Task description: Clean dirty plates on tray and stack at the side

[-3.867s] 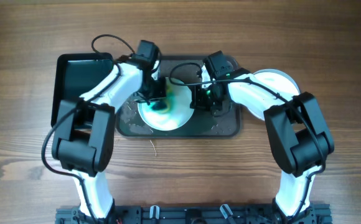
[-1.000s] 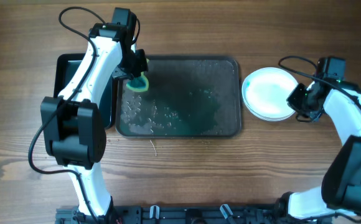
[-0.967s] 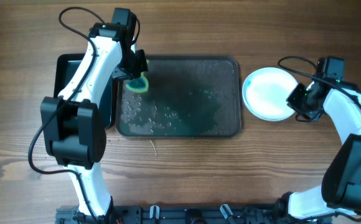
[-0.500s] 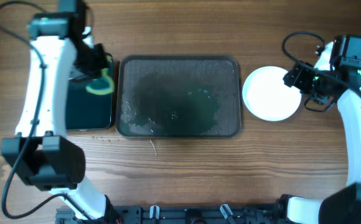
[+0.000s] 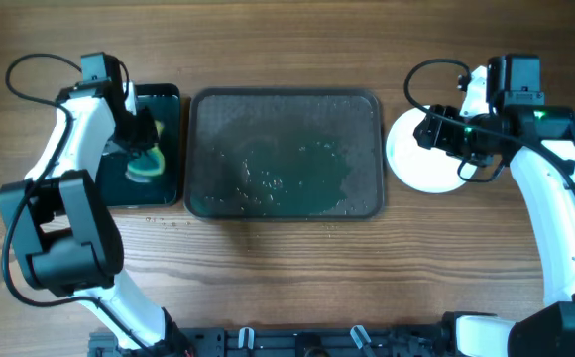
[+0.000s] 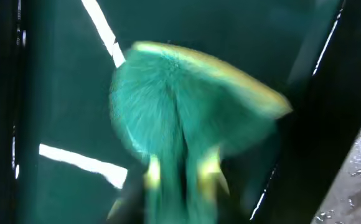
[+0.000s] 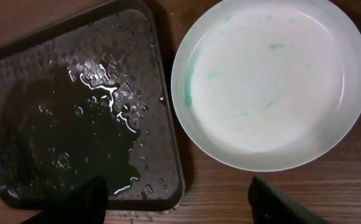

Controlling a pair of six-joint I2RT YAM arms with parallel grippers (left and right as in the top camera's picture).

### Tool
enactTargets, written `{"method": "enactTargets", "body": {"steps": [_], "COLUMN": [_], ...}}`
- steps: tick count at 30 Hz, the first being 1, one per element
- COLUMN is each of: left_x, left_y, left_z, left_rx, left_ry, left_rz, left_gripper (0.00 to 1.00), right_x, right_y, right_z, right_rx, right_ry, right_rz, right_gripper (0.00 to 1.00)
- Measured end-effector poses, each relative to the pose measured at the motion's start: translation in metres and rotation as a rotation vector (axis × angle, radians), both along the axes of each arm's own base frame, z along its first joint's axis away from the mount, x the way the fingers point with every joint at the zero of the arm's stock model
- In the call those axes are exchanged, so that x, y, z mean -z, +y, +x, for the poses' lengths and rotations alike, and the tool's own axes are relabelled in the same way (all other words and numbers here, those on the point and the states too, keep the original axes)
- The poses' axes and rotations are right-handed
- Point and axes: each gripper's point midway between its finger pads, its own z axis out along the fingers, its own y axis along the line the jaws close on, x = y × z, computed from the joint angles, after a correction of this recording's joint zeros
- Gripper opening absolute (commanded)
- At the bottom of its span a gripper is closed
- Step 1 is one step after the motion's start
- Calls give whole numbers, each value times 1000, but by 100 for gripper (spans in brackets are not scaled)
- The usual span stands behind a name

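Observation:
The dark tray (image 5: 286, 96) lies wet at the table's middle with no plate on it; its corner shows in the right wrist view (image 7: 75, 93). A white plate (image 5: 418, 167) with faint green smears (image 7: 267, 81) rests on the wood to the tray's right. My right gripper (image 5: 434, 134) hovers over it, open and empty (image 7: 177, 200). My left gripper (image 5: 137, 149) is over the black container (image 5: 166, 109). The green-yellow sponge (image 5: 147, 165) (image 6: 187, 112) sits between its fingers (image 6: 180, 199), too blurred to tell whether it is pinched.
The black container (image 6: 56, 74) stands against the tray's left side. Water drops and green film cover the tray floor. A few crumbs and a thin strand (image 5: 245, 235) lie on the wood in front of the tray.
My left arm carried the sponge from the tray's left end over into the black container. My right gripper opened, let go of the plate and drew back above it.

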Motion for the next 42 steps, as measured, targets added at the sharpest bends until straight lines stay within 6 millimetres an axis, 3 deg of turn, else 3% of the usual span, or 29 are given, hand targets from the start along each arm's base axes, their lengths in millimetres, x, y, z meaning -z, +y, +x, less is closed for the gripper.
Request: {"method": "enactTargets", "body": {"steps": [2, 6, 8, 11, 14, 16, 23, 26, 34, 38, 42], "left_x": [-1, -4, -18, -61, -122, -144, -142, -142, -142, -142, -142], "left_y": [1, -1, -1, -2, -4, -5, -6, -6, -6, -6, -6], "left_z": [2, -7, -10, -3, 1, 1, 1, 1, 1, 1, 1], "left_rx": [8, 10, 9, 10, 17, 20, 21, 21, 21, 21, 21], "left_ry": [-9, 35, 41, -55, -219, -276, -271, -271, -270, -271, -270], "left_rz": [6, -2, -3, 6, 16, 20, 15, 15, 15, 15, 15], "left_gripper": [100, 100, 100, 100, 100, 100, 100, 100, 100, 100, 100], "right_x": [0, 0, -8, -36, -81, -102, -156, -161, -166, -196, -201], "right_y": [0, 0, 0, 0, 1, 2, 4, 4, -3, -4, -5], "right_z": [-1, -6, -10, -24, -57, -82, -144, -153, -148, -125, -112], "right_rx": [-10, -20, -22, -27, -25, -25, 8, 40, 61, 4, -29], "right_ry": [0, 12, -7, -78, -205, -269, -512, -534, -565, -747, -948], "right_rz": [-5, -9, -13, -23, -30, -33, -23, 0, -39, -100, -152], "right_gripper": [74, 82, 100, 100, 100, 100, 100, 100, 100, 100, 100]}}
